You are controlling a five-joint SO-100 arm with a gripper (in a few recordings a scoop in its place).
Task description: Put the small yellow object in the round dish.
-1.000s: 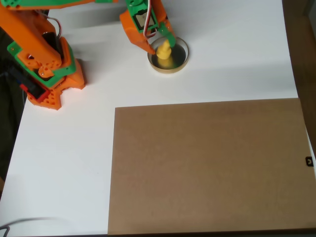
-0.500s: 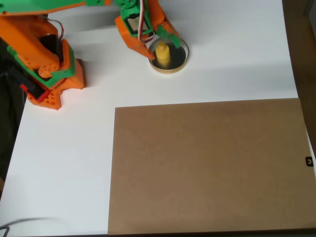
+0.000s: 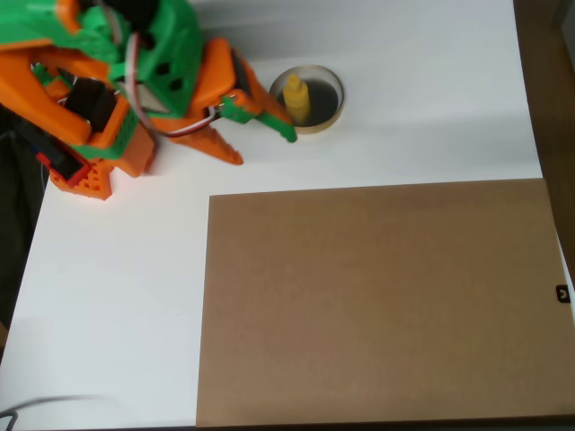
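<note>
The small yellow object stands upright inside the round dish, a cream-rimmed dish with a dark inside at the top middle of the overhead view. My orange and green gripper is left of and below the dish, apart from it. It is open, with nothing between the green finger and the orange finger.
A large brown board covers the lower right of the white table. The arm's orange base sits at the upper left. A dark strip runs along the table's right edge.
The gripper let go of the yellow object, left it standing in the dish, and drew back up and to the left.
</note>
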